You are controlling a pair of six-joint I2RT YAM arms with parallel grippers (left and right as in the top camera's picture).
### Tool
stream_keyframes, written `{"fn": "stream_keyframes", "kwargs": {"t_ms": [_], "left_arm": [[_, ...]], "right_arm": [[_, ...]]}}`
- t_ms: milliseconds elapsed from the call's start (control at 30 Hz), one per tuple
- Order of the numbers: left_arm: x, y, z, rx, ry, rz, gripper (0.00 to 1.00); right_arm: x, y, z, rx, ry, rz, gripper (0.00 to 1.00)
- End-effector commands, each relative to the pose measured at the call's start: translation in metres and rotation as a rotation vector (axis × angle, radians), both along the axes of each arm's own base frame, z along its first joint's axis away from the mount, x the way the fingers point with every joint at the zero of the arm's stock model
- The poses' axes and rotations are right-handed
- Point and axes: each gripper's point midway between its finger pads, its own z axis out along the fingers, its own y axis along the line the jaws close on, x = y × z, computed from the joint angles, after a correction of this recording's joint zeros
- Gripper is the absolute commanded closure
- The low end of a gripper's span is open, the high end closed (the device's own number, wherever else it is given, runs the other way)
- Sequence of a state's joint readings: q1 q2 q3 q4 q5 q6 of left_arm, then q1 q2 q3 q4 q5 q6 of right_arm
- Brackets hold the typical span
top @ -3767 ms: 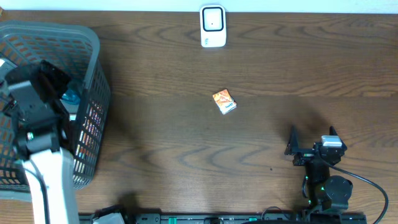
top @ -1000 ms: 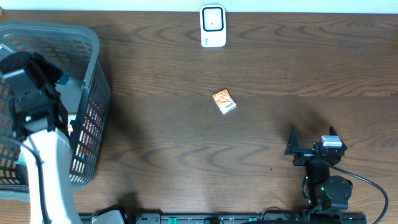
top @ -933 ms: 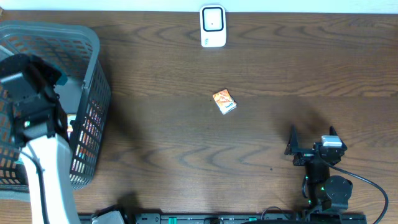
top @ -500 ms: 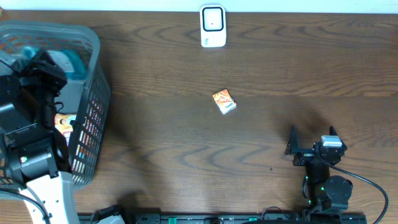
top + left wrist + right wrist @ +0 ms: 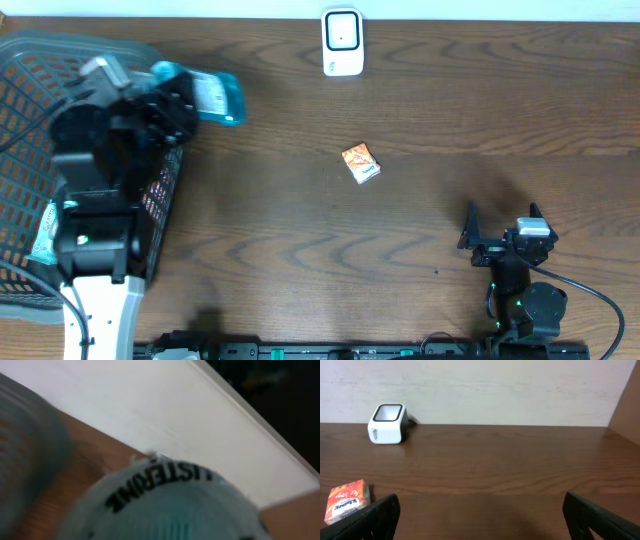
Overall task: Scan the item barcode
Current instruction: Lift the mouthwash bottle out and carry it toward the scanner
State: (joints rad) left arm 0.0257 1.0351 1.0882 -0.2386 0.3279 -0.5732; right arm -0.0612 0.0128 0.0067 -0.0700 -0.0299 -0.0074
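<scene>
One dark brown wooden table (image 5: 300, 260) with strong grain fills the overhead view. One plain off-white wall (image 5: 495, 390) runs along its far edge. The left wrist view is badly blurred.

Counted from left to right: one basket, one bottle, one scanner, one small box, and two robot arms.

One grey mesh basket (image 5: 25, 130) sits at the far left, under and behind the left gripper (image 5: 170, 105). One teal packet (image 5: 45, 232) shows inside it, well back from the fingers; whether it holds anything more is hard to tell.

The left gripper is above the basket's right rim, clamped on one teal mouthwash bottle (image 5: 208, 97) with a white label. The bottle sticks out to the right of the fingers, off the table. In the left wrist view it crowds the lower frame (image 5: 165, 505), with black lettering curving over it, and the fingers themselves are hidden.

One white scanner (image 5: 342, 42) stands at the table's far edge, well apart from the left fingers to their right, and well beyond the right fingers (image 5: 377, 516), to their left.

One small orange box (image 5: 360, 162) lies flat mid-table, between the two grippers. From the right wrist it sits just beyond the left finger.

The right gripper (image 5: 502, 222) is at the near right, jaws spread wide, nothing between them.
</scene>
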Motion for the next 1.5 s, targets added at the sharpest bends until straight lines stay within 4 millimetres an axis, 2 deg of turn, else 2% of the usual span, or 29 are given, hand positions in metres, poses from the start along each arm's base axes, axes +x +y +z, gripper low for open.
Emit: {"fn": "stream_keyframes", "kwargs": {"t_ms": [0, 267, 467, 700, 833, 933, 1067, 1200, 1333, 1467], "left_arm": [[0.005, -0.033, -0.002, -0.011, 0.010, -0.097, 0.58], [0.028, -0.104, -0.063, 0.063, 0.147, -0.232, 0.58], [0.034, -0.172, -0.104, 0.168, 0.163, -0.374, 0.59], [0.026, -0.234, -0.139, 0.378, 0.108, -0.469, 0.59], [0.012, -0.264, -0.160, 0.571, 0.055, -0.524, 0.59], [-0.001, -0.285, -0.176, 0.653, 0.041, -0.570, 0.58], [-0.017, -0.306, -0.199, 0.688, 0.061, -0.636, 0.59], [-0.018, -0.310, -0.226, 0.719, 0.105, -0.654, 0.59], [-0.018, -0.310, -0.237, 0.735, 0.124, -0.661, 0.58], [-0.018, -0.310, -0.238, 0.767, 0.109, -0.679, 0.57]], "right_arm": [[0.000, 0.002, -0.001, 0.014, 0.002, 0.005, 0.01], [0.000, 0.002, -0.001, 0.014, 0.002, 0.005, 0.01], [0.000, 0.002, -0.001, 0.014, 0.002, 0.005, 0.01], [0.000, 0.002, -0.001, 0.014, 0.002, 0.005, 0.01], [0.000, 0.002, -0.001, 0.014, 0.003, 0.005, 0.01], [0.000, 0.002, -0.001, 0.014, 0.002, 0.005, 0.01], [0.000, 0.002, -0.001, 0.014, 0.002, 0.005, 0.01], [0.000, 0.002, -0.001, 0.014, 0.002, 0.005, 0.01], [0.000, 0.002, -0.001, 0.014, 0.002, 0.005, 0.01], [0.000, 0.002, -0.001, 0.014, 0.002, 0.005, 0.01]]}}
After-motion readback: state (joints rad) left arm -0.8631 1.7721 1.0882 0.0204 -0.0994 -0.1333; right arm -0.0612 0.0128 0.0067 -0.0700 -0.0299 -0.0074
